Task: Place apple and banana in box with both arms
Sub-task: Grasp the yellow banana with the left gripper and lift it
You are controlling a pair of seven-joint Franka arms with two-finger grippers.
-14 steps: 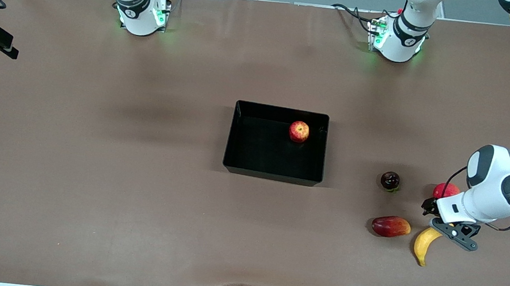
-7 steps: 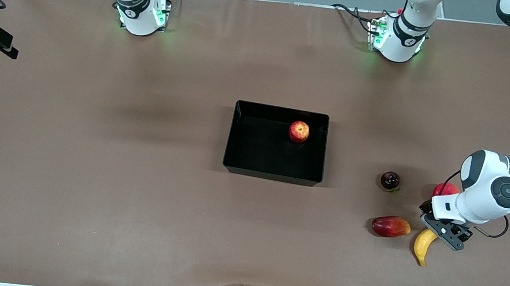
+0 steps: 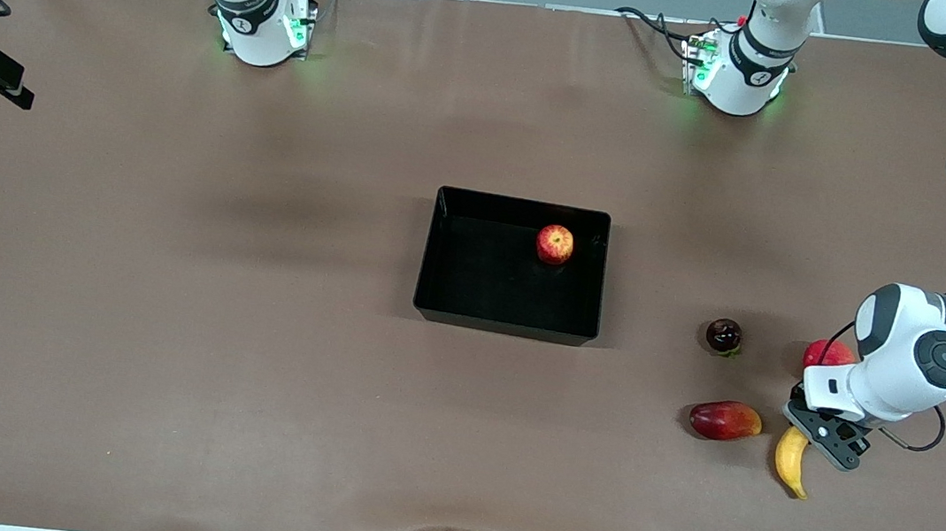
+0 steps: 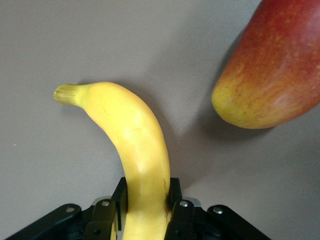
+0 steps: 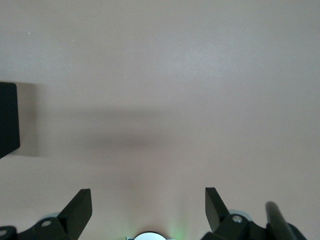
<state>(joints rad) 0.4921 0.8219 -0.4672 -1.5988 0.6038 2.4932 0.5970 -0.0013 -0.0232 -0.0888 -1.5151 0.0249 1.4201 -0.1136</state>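
You'll find no readable writing on anything here. The glossy black box (image 3: 511,266) has low walls and holds the streaked red apple (image 3: 555,244) near one corner. Your left hand (image 4: 146,200) is clamped on the smooth, curved yellow banana (image 3: 792,459), which lies on the brown table (image 3: 253,321) toward the left arm's end from the box, beside a red-and-yellow oblong fruit (image 3: 724,420). Your right hand (image 5: 148,210) waits with fingers wide apart over bare table.

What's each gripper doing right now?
Left gripper: closed on the banana, down at the table beside the mango.
Right gripper: open, empty, waiting over bare table.
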